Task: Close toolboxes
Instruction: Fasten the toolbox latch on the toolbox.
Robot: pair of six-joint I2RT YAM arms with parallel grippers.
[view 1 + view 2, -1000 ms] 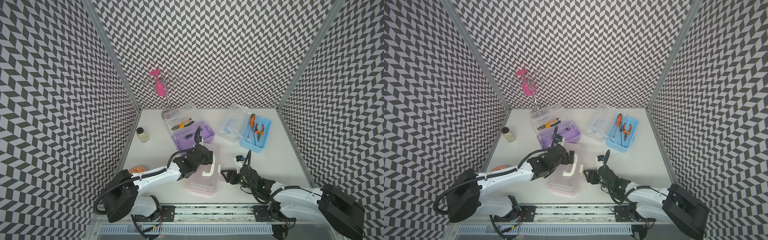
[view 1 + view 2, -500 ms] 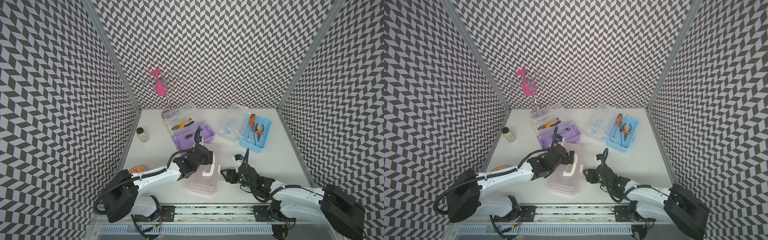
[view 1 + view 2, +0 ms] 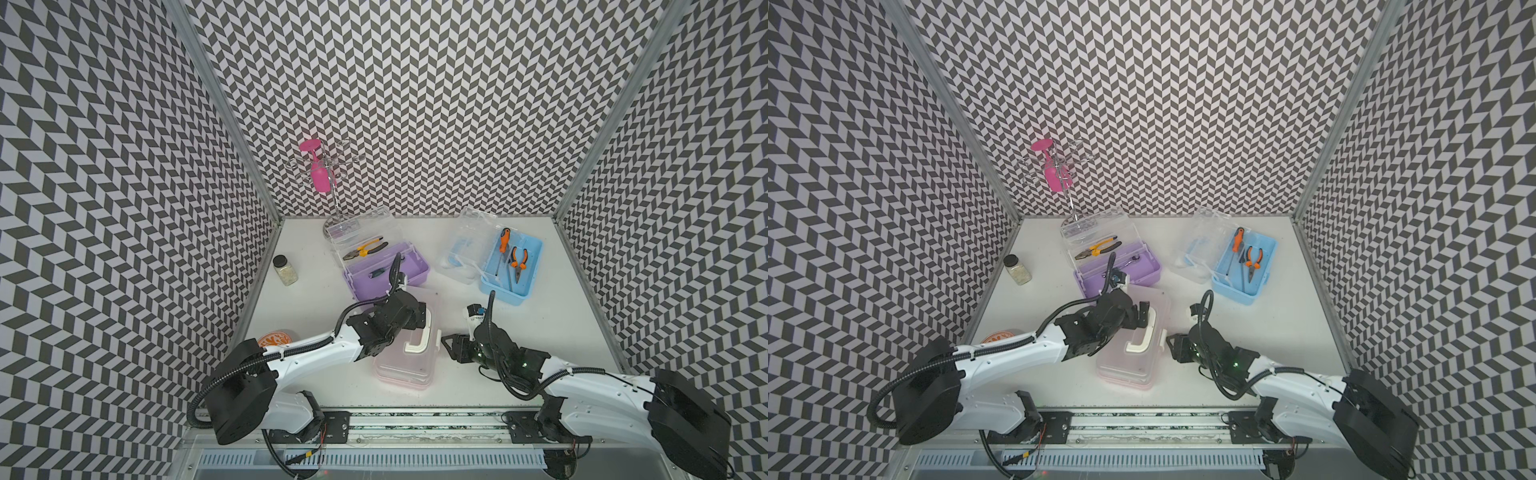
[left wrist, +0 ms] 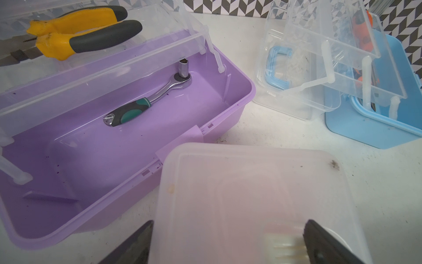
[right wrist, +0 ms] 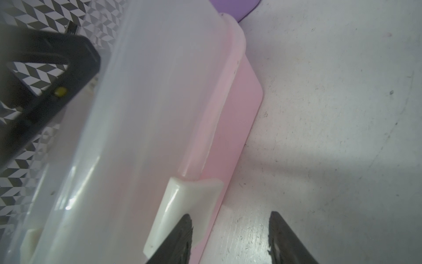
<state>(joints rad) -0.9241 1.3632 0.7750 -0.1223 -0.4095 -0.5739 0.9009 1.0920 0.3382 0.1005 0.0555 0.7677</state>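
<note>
My left end effector sits over the far end of the pink toolbox. That box lies at 6 o'clock on the worktop, with its clear lid down and its white handle flat on top. In the left wrist view my jaws stand wide. One finger is over the lid beside the handle and the other hangs off the lid's edge toward the purple box. Nothing is clamped between them.

My right end effector is low at the pink toolbox's 3 o'clock side. Its jaws are partly apart, with only bare worktop between them. One fingertip meets the white latch on the box's long side. I cannot tell whether that latch is snapped home.

At 12 o'clock from the pink box, just beside it, the purple toolbox stands open. Yellow pliers lie in its raised clear tray and a ratchet lies in its base. At 2 o'clock, well apart, the blue toolbox is open too, with its lid thrown back toward 9 o'clock. An orange screwdriver and orange pliers lie inside. A small jar stands at 10 o'clock by the wall.
</note>
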